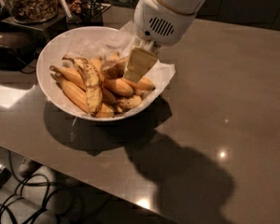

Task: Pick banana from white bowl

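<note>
The white bowl [47,55], lined with crinkled white paper, stands on the brown table at upper left and holds several bananas. The banana [113,68], short, dark brown and mottled, is near the bowl's middle toward the back. My gripper [129,73] hangs from the white wrist housing [161,17] and reaches down into the bowl, closed around the brown banana, holding it. A long yellow speckled banana [91,84] and plain orange-yellow ones [119,87] lie in front of it.
A clear container of brown snacks [30,1] and dark equipment [11,36] stand behind the bowl at far left. The table's front edge runs diagonally at lower left, with cables [18,195] on the floor below. Bare tabletop [224,101] extends right.
</note>
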Motion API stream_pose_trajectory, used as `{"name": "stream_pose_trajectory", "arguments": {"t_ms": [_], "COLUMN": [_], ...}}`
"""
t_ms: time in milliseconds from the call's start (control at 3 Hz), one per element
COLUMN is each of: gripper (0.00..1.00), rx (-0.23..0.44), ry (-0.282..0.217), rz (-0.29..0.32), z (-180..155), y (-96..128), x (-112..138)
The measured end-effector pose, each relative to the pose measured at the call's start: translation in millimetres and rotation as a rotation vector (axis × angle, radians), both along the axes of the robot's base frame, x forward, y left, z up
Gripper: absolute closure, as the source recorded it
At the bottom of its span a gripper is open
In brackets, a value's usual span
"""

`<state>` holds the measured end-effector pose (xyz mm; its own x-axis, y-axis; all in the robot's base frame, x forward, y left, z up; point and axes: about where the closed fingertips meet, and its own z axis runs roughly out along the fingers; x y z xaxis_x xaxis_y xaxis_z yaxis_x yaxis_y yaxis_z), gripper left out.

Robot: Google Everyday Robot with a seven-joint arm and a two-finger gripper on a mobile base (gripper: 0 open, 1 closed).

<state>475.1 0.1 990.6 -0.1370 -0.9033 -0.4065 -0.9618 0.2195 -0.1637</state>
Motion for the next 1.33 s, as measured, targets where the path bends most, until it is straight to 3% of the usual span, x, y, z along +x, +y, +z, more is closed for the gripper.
{"name": "stream_pose_trajectory", "arguments": {"t_ms": [333, 667, 1000, 1333], "gripper": [1.00, 1.00, 1.00, 1.00], "rx": [0.065, 0.119, 0.163, 0.163], "ry": [-0.005, -0.010, -0.002, -0.002], "rz": [0.033, 0.027, 0.041, 0.041], "z": [12, 17, 19, 19], "y": [1, -2, -4, -4], "x": [-25, -38, -42, -42]}}
